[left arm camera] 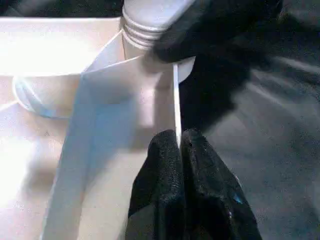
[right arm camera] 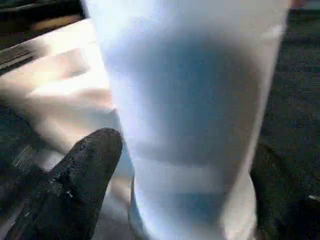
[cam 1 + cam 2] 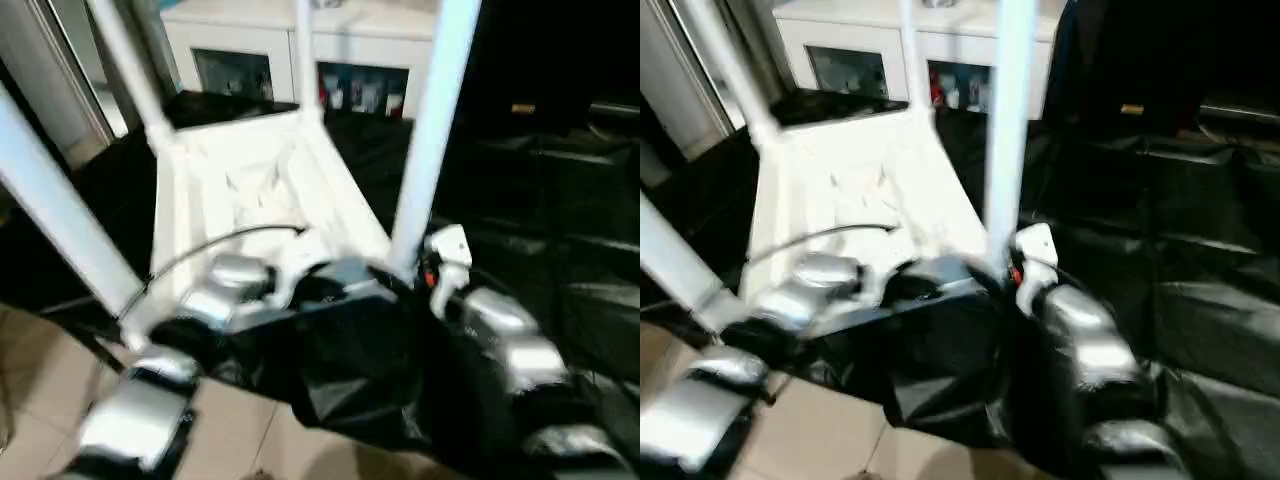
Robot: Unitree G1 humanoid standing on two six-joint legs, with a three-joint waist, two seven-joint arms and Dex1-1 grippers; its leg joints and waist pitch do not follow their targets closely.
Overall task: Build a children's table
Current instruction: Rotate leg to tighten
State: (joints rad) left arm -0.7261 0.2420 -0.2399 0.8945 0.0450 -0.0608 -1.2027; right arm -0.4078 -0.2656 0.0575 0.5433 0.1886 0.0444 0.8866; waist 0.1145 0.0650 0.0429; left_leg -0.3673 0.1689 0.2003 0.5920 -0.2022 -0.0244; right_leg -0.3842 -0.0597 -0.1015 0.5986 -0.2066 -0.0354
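The white children's table [image 3: 250,190] lies upside down on black sheeting, rimmed underside up, with its four tapered legs standing upward. My left gripper [image 1: 179,142] is shut on the thin rim of the table top beside the near right corner; in the head views it sits at the near edge [image 3: 335,285]. My right gripper [image 3: 420,265] is open around the base of the near right leg [image 3: 430,130], where the leg's threaded end [image 1: 145,25] meets the corner socket. One black finger [image 2: 85,170] stands beside that leg [image 2: 190,110]; the other finger is mostly hidden behind it.
Black plastic sheeting [image 3: 540,200] covers the floor around and to the right of the table. A white cabinet with glass doors [image 3: 300,60] stands behind. Bare tiled floor [image 3: 40,380] shows at the near left. A black cable [image 3: 220,240] arcs over the underside.
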